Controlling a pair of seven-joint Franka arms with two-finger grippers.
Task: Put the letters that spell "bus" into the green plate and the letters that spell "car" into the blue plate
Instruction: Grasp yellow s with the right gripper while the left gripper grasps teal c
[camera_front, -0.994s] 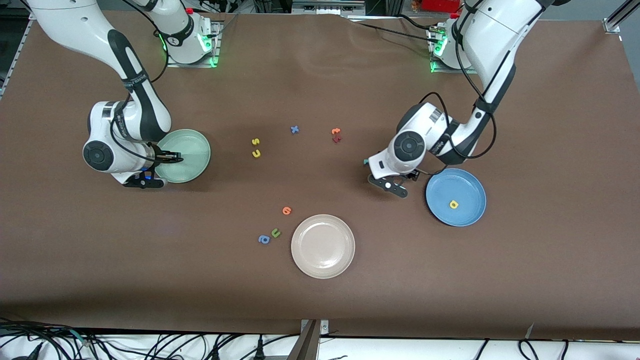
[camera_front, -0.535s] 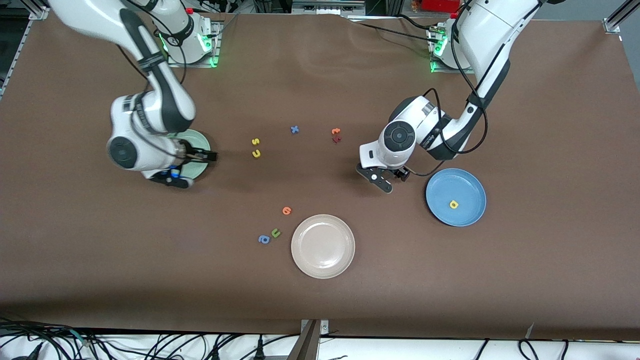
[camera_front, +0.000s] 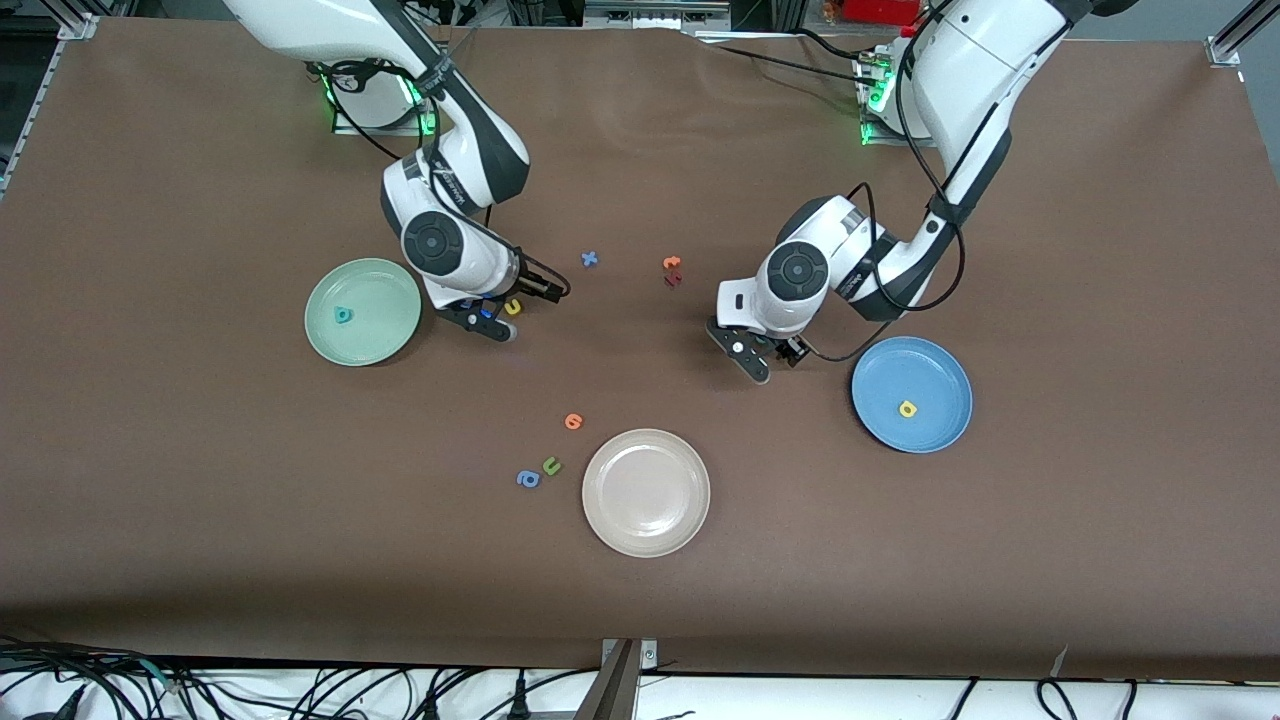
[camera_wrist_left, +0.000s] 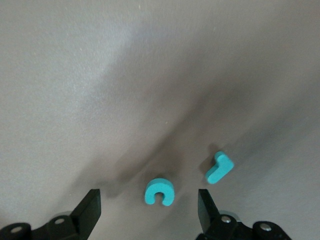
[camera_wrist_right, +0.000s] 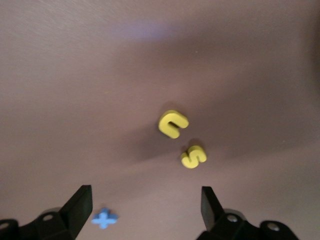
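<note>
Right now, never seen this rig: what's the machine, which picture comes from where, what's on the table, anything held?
Two robot arms stand at a brown table. One picture looks down from across the table; the other two come from a camera on each wrist.

The right gripper is open over the yellow u and yellow s. The left gripper is open over the teal c and teal r. Neither holds anything.

The green plate holds the teal b. The blue plate holds the yellow a. A cream plate and spare letters lie nearer the camera.
</note>
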